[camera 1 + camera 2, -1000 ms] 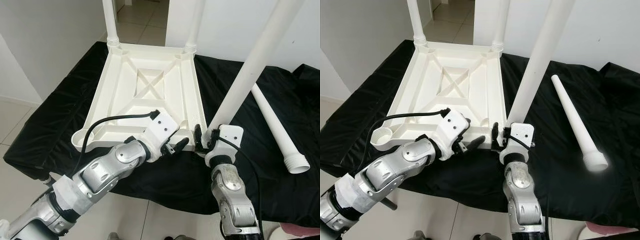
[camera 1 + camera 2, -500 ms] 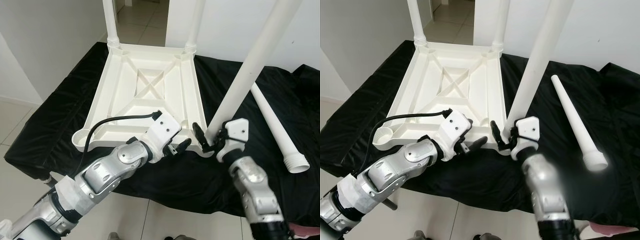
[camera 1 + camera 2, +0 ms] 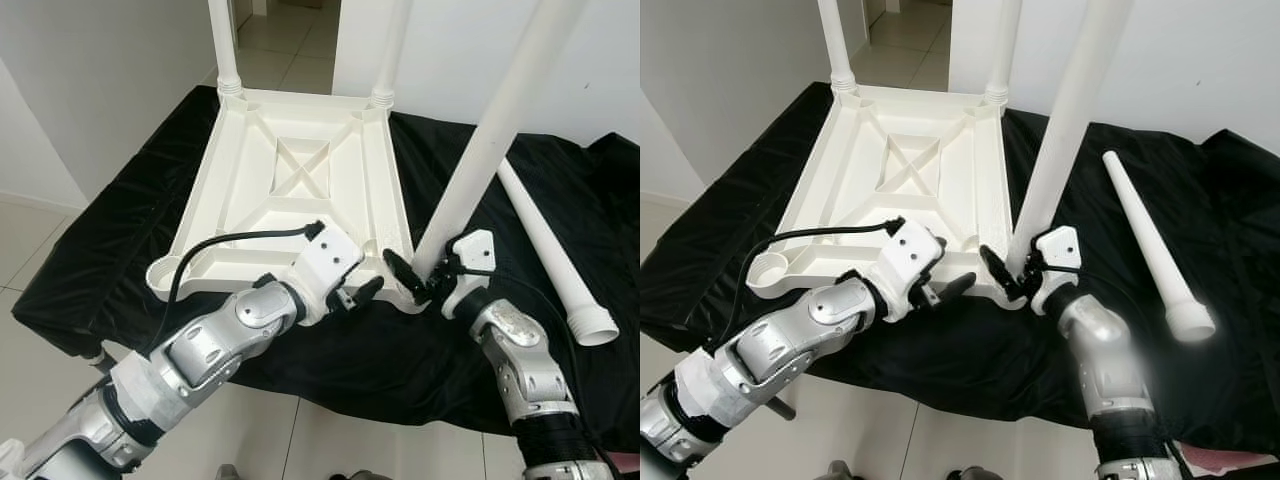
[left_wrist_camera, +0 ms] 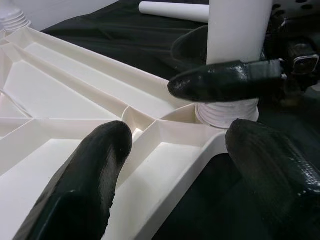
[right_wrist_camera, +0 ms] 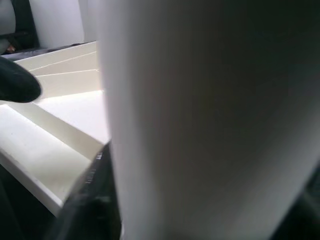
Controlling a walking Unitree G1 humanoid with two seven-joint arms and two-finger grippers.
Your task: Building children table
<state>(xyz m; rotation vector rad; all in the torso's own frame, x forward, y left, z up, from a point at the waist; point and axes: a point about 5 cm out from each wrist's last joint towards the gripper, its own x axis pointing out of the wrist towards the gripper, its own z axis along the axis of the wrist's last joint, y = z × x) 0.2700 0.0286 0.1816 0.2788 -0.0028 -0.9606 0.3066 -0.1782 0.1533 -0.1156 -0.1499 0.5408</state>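
Observation:
A white plastic table top [image 3: 300, 170] lies upside down on a black cloth. Two legs [image 3: 222, 40] [image 3: 392, 40] stand in its far corners. A third leg [image 3: 490, 140] rises, leaning right, from the near right corner socket [image 4: 227, 112]. My right gripper [image 3: 425, 280] is shut on this leg's base; the leg [image 5: 200, 125] looms close in the right wrist view. My left gripper [image 3: 355, 295] is open at the near edge just left of that corner, with the table top's rim [image 4: 165, 150] between its fingers. The near left socket [image 3: 165, 275] holds no leg.
A loose white leg [image 3: 545, 240] lies on the cloth [image 3: 120, 230] to the right, its wide threaded end nearest me. The cloth-covered table's front edge is just below my arms. White walls stand behind and a tiled floor [image 3: 30, 230] lies to the left.
My right forearm has swung out to the right and its gripper has turned around the leg's base. The leg stands slightly more upright. The left gripper has barely moved.

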